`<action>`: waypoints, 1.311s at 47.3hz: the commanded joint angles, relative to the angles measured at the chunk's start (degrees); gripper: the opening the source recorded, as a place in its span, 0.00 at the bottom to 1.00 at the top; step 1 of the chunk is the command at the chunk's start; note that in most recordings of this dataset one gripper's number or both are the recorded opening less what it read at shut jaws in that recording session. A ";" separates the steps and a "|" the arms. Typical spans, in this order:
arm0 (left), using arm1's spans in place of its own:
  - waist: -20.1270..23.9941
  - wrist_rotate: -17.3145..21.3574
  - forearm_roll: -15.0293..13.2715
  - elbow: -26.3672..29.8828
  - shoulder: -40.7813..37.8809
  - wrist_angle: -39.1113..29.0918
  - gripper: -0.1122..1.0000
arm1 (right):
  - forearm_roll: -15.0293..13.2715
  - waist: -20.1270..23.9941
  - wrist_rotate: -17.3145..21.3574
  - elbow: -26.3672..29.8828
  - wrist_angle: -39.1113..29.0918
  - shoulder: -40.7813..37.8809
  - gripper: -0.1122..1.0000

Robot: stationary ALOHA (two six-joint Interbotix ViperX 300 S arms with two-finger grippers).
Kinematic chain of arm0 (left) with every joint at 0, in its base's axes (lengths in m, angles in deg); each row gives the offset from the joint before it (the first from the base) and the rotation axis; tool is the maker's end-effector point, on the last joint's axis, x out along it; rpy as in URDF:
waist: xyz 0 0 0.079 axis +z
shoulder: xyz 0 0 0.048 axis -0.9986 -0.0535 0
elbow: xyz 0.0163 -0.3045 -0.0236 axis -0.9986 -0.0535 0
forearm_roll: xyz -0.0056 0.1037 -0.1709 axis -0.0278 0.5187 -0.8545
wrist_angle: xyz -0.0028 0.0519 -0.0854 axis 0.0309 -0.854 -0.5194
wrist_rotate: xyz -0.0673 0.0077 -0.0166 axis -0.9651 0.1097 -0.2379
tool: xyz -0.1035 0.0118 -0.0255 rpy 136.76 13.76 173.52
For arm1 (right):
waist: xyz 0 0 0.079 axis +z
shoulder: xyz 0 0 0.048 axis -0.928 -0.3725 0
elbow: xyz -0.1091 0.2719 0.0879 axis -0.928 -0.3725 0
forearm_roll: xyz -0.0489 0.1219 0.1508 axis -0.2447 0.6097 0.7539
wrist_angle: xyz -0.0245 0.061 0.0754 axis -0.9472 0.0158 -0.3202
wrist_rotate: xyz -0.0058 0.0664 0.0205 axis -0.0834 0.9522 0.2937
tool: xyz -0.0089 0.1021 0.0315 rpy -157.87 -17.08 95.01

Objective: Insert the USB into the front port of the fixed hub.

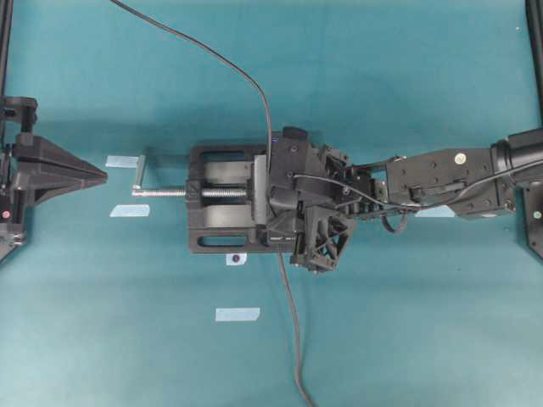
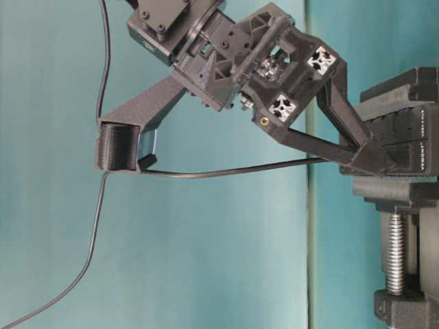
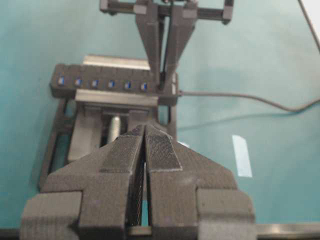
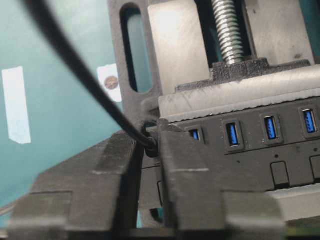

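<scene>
two jaws of the right gripper (image 4: 150, 150) sit close around the usb (image 4: 150, 142), pressed at the end port of the fixed hub (image 4: 260, 145), which is clamped in the bench vise (image 1: 225, 208). its cable (image 1: 293, 331) trails over the desk (image 1: 407, 322). away from the vise, the left gripper (image 3: 145, 145) has its jaws pressed together, holding nothing.

- You see a teal table (image 1: 407, 339) with pale blue tape strips (image 1: 237, 315).
- Your fixed hub (image 4: 280, 150) is black; its ports (image 4: 270, 127) are blue.
- The vise (image 1: 222, 199) is black with a silver screw (image 1: 170, 192).
- The cable (image 2: 226, 171) is dark grey.
</scene>
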 commanded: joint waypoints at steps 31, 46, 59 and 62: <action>0.00 -0.09 0.09 0.62 0.97 0.35 0.10 | 0.18 1.41 0.70 0.35 1.67 2.11 0.79; 0.00 -0.09 0.09 0.62 0.97 0.26 0.10 | 0.18 1.23 0.70 0.26 1.58 2.20 0.79; 0.00 -0.09 0.18 0.35 0.97 0.35 0.10 | -0.09 0.18 0.53 -0.53 1.23 3.60 0.79; 0.00 0.00 0.18 0.26 1.05 0.35 0.10 | -0.09 -0.18 0.53 -0.88 1.14 4.04 0.79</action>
